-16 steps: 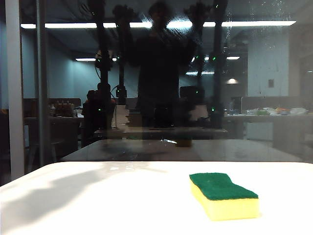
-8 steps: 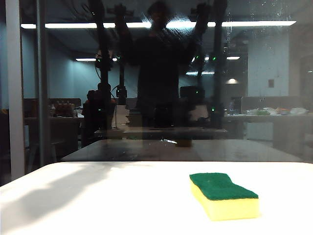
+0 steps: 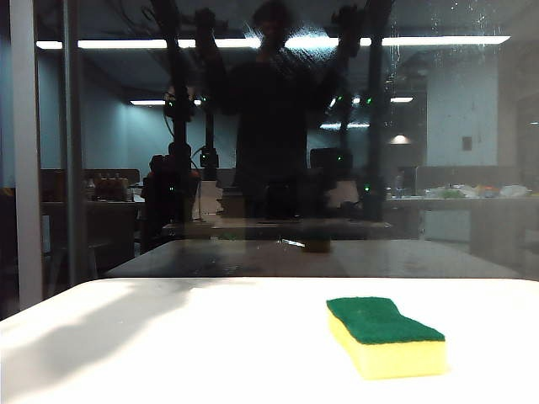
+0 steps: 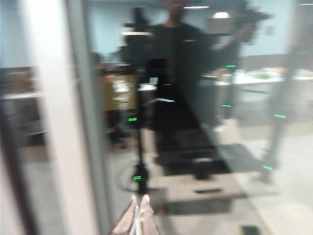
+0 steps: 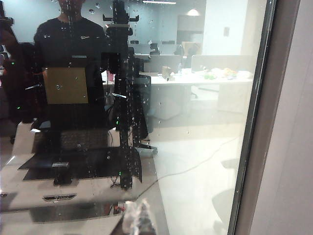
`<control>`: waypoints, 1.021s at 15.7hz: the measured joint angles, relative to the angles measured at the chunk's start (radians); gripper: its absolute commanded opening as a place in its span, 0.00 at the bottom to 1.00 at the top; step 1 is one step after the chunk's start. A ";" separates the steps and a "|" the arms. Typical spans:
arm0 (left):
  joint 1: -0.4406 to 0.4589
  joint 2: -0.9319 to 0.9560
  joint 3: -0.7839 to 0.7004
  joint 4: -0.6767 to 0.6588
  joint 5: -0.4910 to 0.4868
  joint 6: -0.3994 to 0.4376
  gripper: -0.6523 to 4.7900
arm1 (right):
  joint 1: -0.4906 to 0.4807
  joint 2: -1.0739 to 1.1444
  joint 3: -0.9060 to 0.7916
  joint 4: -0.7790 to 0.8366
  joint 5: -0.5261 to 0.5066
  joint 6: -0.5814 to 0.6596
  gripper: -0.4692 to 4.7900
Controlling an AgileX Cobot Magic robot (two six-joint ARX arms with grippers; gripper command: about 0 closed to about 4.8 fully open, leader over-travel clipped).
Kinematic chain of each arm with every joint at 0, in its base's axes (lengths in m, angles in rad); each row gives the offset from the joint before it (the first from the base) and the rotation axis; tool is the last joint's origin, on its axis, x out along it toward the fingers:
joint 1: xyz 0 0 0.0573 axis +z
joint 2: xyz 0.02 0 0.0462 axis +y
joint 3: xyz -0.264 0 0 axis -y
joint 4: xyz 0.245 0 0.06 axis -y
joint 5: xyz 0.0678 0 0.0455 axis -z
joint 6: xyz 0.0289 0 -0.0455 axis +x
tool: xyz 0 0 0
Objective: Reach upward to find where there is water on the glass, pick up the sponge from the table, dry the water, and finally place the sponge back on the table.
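So this looks like the scouting step: both arms are up facing the glass hunting for the water, and the sponge lies untouched on the white table, at about 4 o'clock from the exterior view's centre, green side up.

The right gripper shows only as pale fingertips held together, nothing between them, pointing at the pane. The right wrist view gives a sharp look at scattered small droplets over the dark reflection, so that camera is doing the useful work. The left gripper also looks pinched together and empty, but its picture is smeared, so I wouldn't trust it for spotting drops.

To do this well, I'd sweep slowly so the picture stays crisp, and use the bright light strips as a backdrop. In the exterior view there are thin drip trails and haze around 1 o'clock, near the strip. That's probably the patch to remember before going down for the sponge.

Edges: a grey frame bar runs vertically at 9 o'clock in the exterior view, and another frame post sits close beside the right gripper's view, so sideways room there is limited. The table is open all round the sponge, with its rounded corner near 8 o'clock.
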 measured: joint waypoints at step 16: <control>0.000 -0.030 0.000 -0.001 0.058 0.000 0.11 | 0.202 -0.167 -0.051 -0.307 -0.085 -0.008 0.21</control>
